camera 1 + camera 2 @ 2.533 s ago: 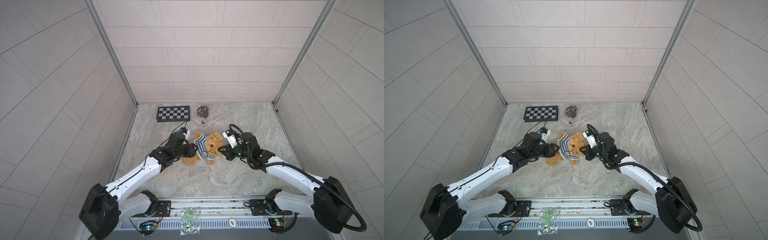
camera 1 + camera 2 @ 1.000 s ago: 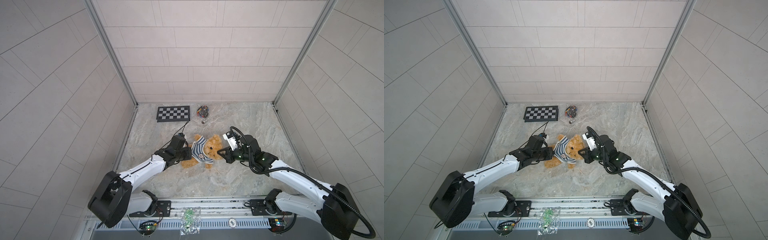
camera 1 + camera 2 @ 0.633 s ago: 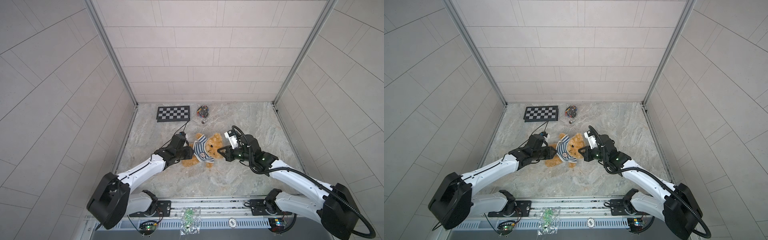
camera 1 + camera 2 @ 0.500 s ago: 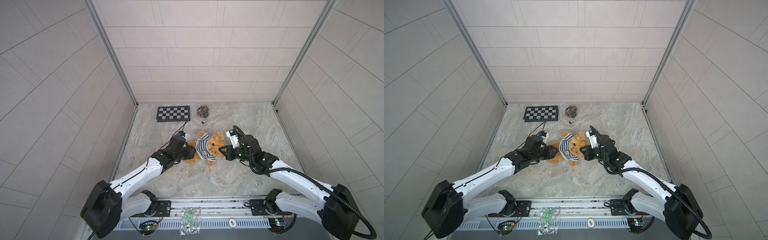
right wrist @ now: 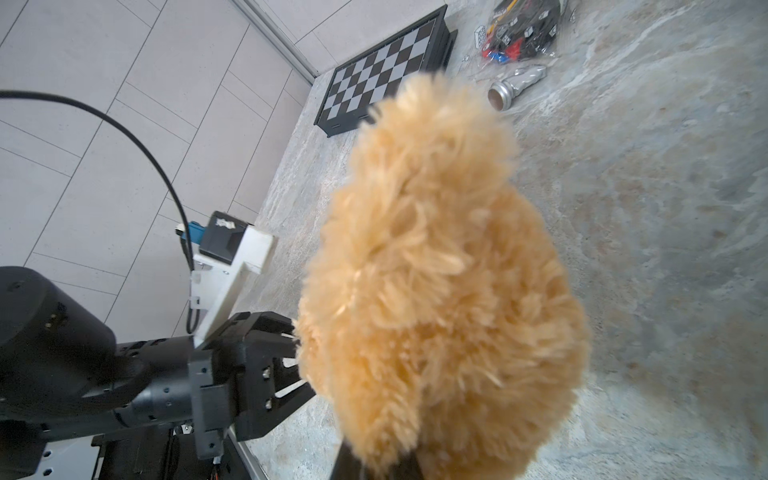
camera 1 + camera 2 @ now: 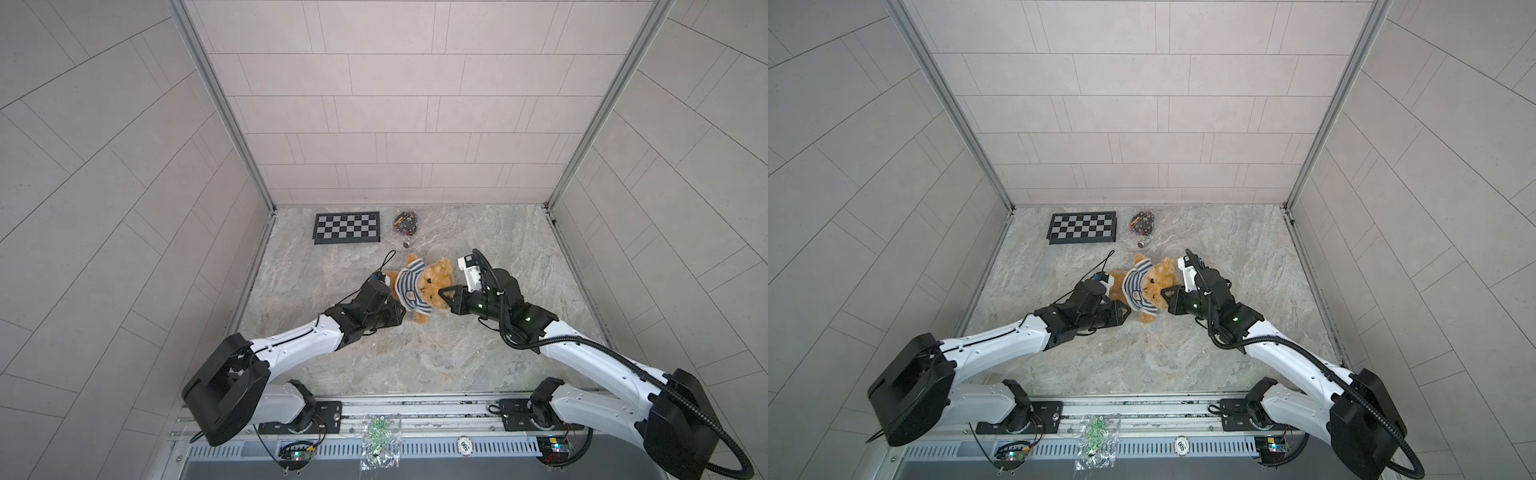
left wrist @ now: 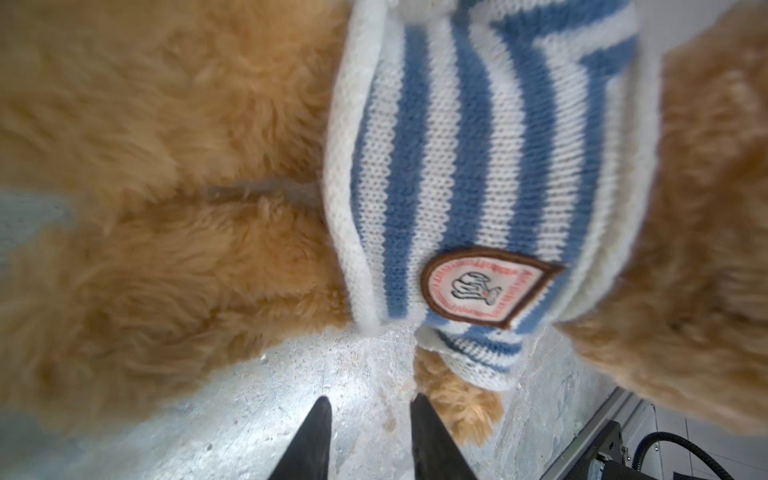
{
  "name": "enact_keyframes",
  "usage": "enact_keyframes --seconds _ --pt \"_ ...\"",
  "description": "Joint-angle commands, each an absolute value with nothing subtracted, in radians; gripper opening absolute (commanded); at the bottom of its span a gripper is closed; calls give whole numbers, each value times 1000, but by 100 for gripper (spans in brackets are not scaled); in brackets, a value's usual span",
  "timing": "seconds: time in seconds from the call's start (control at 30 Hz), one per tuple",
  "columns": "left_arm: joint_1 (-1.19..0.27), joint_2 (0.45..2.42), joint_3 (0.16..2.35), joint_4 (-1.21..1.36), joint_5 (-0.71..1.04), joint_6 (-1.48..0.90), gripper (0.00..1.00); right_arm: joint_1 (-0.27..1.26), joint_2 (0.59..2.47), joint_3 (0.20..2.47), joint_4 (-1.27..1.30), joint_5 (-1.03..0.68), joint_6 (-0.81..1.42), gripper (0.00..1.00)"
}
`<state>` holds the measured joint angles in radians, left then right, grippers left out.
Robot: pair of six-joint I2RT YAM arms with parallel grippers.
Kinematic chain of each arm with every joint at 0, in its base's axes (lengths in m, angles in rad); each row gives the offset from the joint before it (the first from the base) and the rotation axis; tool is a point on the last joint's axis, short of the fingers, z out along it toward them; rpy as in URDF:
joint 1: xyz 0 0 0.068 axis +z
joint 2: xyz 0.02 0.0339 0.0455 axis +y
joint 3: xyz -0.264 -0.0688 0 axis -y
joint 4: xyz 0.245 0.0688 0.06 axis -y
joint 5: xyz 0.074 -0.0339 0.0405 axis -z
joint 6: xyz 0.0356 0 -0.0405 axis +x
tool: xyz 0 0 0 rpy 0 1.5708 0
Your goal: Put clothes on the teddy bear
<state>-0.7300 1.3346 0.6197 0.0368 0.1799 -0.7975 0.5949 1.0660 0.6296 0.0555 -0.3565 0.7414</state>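
I see the fluffy golden-brown plush teddy bear (image 6: 434,279), wearing a blue-and-white striped knit shirt (image 6: 409,286), on the grey marbled tabletop (image 6: 415,357) between the 2 arms. My right gripper (image 6: 443,292) is clenched on its head fur. My left gripper (image 7: 370,415) stands released and empty beside its paw.

The teddy bear (image 6: 434,279), wearing a striped shirt (image 6: 409,289), lies on the table (image 6: 415,357). The right end effector (image 6: 444,293) pinches its head; the left end effector (image 6: 400,311) sits beside its legs.
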Motion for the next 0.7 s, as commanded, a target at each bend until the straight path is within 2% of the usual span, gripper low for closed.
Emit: enact_keyframes --seconds 0.0,0.2,0.53,0.6,0.67 --pt "-735 1371 608 125 170 -821 35 598 1046 625 123 -350 769 0" --pt "-733 1445 650 155 160 -808 35 598 1054 626 130 -359 772 0" --pt "-734 1526 689 186 152 -798 28 598 1052 598 137 -361 773 0" --pt "-734 1526 688 197 150 -798 25 598 1055 595 143 -364 776 0" --pt "-735 1522 678 223 144 -802 16 598 1059 594 145 -366 775 0"
